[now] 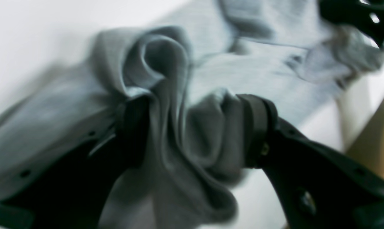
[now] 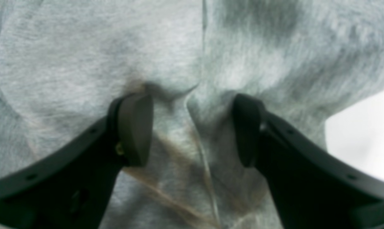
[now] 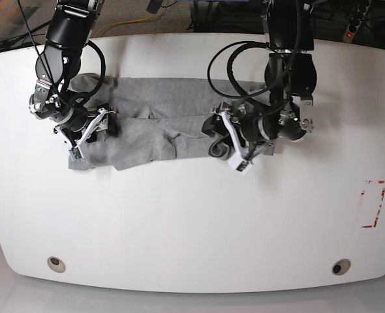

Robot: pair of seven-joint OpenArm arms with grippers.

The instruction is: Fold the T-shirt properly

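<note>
A rounded white table is seen, with cables behind. The heather-grey jersey T-shirt lies bunched at its far middle. Jaws of left gripper and right gripper are parted, cloth between.

Left wrist view is motion-blurred; shirt folds between the fingers smear. Shirt overruns the right wrist frame. Lettering and tag can't be seen.

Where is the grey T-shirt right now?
In the base view the T-shirt lies bunched on the white table's far half, stretched between the two arms, left of centre.
</note>
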